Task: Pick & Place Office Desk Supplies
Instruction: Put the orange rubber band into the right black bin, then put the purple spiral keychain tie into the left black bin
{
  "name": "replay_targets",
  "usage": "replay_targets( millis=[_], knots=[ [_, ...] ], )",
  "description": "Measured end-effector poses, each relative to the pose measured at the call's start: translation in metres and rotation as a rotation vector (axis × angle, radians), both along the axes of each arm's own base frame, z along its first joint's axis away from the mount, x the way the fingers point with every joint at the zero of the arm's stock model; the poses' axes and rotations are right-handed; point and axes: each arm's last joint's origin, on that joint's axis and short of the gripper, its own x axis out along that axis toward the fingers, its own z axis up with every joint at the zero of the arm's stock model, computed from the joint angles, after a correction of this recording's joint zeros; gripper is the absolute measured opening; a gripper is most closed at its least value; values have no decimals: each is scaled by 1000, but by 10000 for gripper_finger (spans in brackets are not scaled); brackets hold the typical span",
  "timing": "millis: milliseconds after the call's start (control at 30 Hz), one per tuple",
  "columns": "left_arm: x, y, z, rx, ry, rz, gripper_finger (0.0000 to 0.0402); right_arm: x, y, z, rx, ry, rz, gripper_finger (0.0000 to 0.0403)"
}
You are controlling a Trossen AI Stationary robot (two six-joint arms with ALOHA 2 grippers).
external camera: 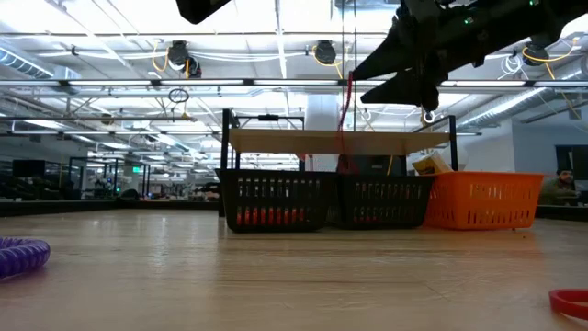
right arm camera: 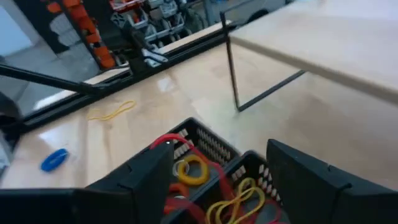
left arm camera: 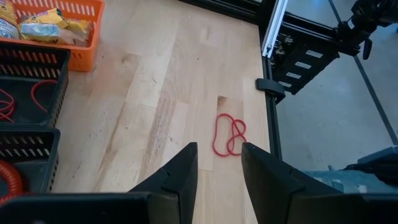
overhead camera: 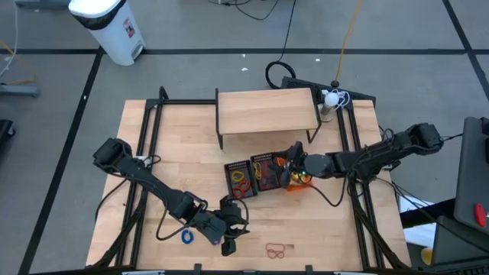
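Two black baskets [overhead camera: 252,176] stand side by side in mid-table, with an orange basket [overhead camera: 299,182] to their right. They hold red and yellow elastic loops and a yellow ring [right arm camera: 191,171]. My right gripper [right arm camera: 217,180] hovers open over the black baskets. A red elastic strand [external camera: 347,115] runs straight down from beside its fingers toward them. My left gripper [left arm camera: 219,168] stands open above the table near the front edge. A red loop [left arm camera: 229,135] lies flat just ahead of it. A blue ring [overhead camera: 187,237] lies on the wood to its left. My right gripper: the red strand's upper end [external camera: 349,81] shows right beside the fingertips in the low view. I cannot tell whether a finger touches it. The strand hangs upright, its lower end at the baskets' rim.
A low wooden shelf [overhead camera: 267,111] on black legs stands behind the baskets. The orange basket [left arm camera: 62,31] holds yellow packets. A yellow loop [right arm camera: 112,112] lies on the wood at the table's left. Black frame rails run along both table sides.
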Motion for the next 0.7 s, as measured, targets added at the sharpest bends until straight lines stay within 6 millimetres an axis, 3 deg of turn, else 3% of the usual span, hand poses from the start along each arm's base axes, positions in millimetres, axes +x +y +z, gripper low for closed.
replay_targets(
  millis=[367,700],
  knots=[
    [0,0,0,-1,1,-1,124,-2,-8,-11,206,75,15,221],
    [0,0,0,-1,0,-2,124,-4,-12,-14,229,108,-16,212]
  ],
)
